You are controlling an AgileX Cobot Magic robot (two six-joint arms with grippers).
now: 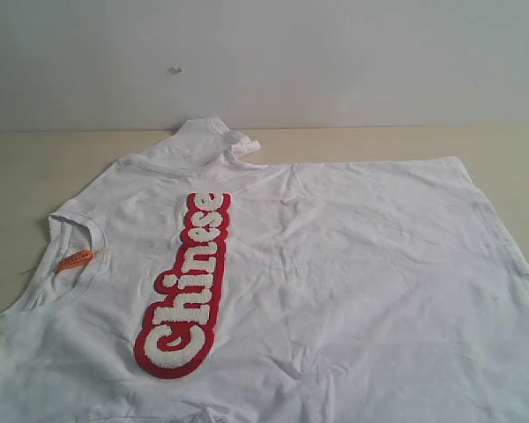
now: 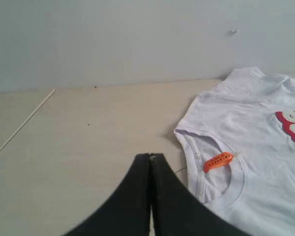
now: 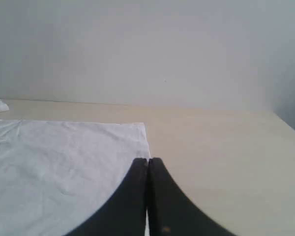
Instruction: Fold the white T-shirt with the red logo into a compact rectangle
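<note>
The white T-shirt [image 1: 335, 282] lies spread flat on the pale wooden table [image 1: 35, 167], neck to the left, hem to the right, far sleeve bunched at the back. The red logo [image 1: 187, 286] runs across its chest, and an orange tag [image 1: 74, 259] sits in the collar. Neither arm shows in the exterior view. In the left wrist view my left gripper [image 2: 151, 156] is shut and empty over bare table, just beside the collar [image 2: 206, 167]. In the right wrist view my right gripper [image 3: 148, 160] is shut and empty at the shirt's hem corner [image 3: 137, 130].
A grey wall [image 1: 335, 53] rises behind the table's back edge. Bare tabletop [image 2: 78, 147] stretches left of the collar, and more bare table [image 3: 221, 157] lies past the hem. The shirt's near edge runs out of the exterior view at the bottom.
</note>
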